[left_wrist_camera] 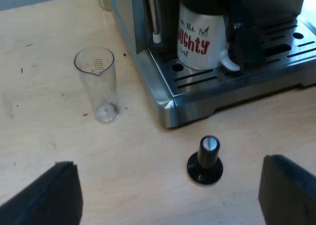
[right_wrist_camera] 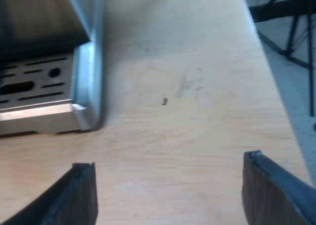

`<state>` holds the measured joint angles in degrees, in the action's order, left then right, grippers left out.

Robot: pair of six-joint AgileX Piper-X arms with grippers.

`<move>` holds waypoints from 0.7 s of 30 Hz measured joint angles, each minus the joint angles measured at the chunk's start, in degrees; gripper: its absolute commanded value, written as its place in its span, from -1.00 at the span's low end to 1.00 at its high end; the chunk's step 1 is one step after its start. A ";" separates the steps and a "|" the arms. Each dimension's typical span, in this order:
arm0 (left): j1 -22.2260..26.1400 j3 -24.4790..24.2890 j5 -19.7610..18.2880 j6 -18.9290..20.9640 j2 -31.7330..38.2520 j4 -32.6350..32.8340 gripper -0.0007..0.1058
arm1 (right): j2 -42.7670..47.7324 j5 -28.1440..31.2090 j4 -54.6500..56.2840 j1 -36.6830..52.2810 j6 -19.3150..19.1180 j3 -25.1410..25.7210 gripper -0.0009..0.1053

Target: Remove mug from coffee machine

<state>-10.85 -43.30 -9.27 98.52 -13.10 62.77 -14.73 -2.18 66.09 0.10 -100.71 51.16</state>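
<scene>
A white mug (left_wrist_camera: 200,42) with red lettering stands upright on the slotted drip tray (left_wrist_camera: 197,79) of the espresso machine (left_wrist_camera: 163,96), under its front. The mug's handle points to the right, along the tray. Something dark stands close against the mug; what it is cannot be told.

On the wooden table (left_wrist_camera: 39,86), an empty measuring glass (left_wrist_camera: 98,84) stands upright near the machine's side, apart from it. A tamper (left_wrist_camera: 205,160) with a black knob stands on the table just off the machine's near corner.

The left gripper (left_wrist_camera: 168,165) hovers above the table short of the machine, its black fingers (left_wrist_camera: 49,195) spread wide and holding nothing. The tamper sits between the gripper and the mug.

The right gripper (right_wrist_camera: 168,161) hovers over bare table beside the tray's other corner (right_wrist_camera: 86,81), also spread wide and empty.

The task looks to be at its start: the mug is untouched on the tray, and neither claw has reached it. The next move probably calls for one claw to travel in over the tray, clear the tamper, close around the mug's body or handle, then lift and draw it out from under the machine's front.
</scene>
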 measured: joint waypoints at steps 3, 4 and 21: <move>-1.11 -1.07 -1.45 0.00 -1.08 -1.38 0.50 | -2.25 -2.06 -0.20 -0.23 -0.28 1.82 0.21; -1.44 -1.08 -1.57 0.00 -1.07 -2.08 0.50 | -2.65 -2.30 -0.37 -0.45 -0.35 2.10 0.21; -10.46 -1.39 -2.86 0.00 -3.56 -10.67 0.50 | -13.24 -5.25 -2.59 -12.82 -3.64 9.95 0.21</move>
<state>-21.31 -44.69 -12.13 98.52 -16.66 52.10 -27.97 -7.42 63.50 -12.72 -104.35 61.11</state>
